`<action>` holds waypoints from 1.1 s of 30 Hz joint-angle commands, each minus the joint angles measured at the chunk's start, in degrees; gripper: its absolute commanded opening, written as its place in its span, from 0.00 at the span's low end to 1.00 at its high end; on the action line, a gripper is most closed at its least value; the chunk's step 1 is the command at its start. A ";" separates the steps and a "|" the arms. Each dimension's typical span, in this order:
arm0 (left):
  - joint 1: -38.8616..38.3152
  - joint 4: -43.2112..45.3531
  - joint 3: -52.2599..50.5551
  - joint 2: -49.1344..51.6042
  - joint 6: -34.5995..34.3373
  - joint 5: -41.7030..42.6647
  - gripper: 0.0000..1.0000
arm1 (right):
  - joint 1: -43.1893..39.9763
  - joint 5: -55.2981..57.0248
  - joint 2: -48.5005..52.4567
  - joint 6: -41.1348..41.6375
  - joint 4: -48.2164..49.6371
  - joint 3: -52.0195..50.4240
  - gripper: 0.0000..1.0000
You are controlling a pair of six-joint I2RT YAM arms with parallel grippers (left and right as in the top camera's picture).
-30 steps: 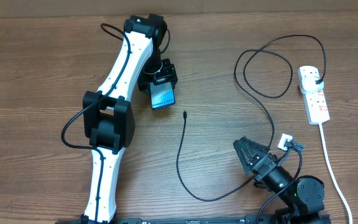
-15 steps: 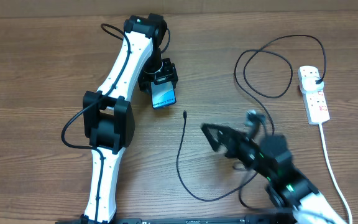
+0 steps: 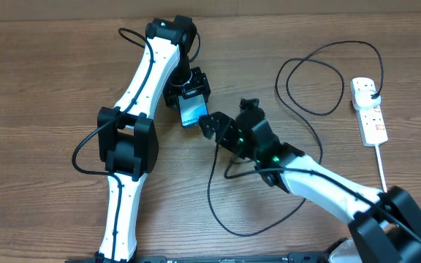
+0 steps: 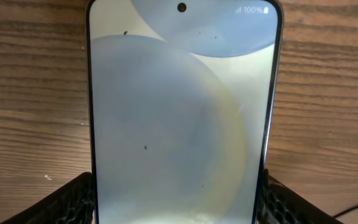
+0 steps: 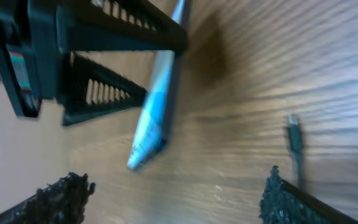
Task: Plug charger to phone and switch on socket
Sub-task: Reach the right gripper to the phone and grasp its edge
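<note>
Left tool [image 3: 190, 98] clamped on the phone [image 4: 179, 112], fingers [image 4: 67, 199] on both long edges, lit screen facing its wrist camera. Right tool [image 3: 227, 118] spread wide, gripping nothing, pointed at the phone's free end. The charger [image 3: 210, 191] connector tip lies on the tabletop [image 3: 42, 66] just ahead of one finger [image 5: 291, 196], apart from the phone. Socket [image 3: 369, 109] sits well off behind the right tool.
</note>
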 commanded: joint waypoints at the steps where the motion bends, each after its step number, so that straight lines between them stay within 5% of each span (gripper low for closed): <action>1: -0.07 0.48 0.96 -0.13 -2.69 1.05 0.04 | 0.92 3.04 3.06 5.11 0.39 4.20 0.84; 15: -0.11 1.66 0.96 -0.13 -7.56 1.03 0.04 | 0.92 4.02 12.92 8.74 0.20 12.66 0.59; 26: -0.11 2.12 0.96 -0.13 -9.27 1.03 0.04 | 0.85 5.60 13.22 10.25 0.17 13.31 0.25; 33: -0.11 2.08 0.96 -0.13 -9.27 1.03 0.04 | 0.85 5.55 13.22 10.25 -0.50 13.31 0.18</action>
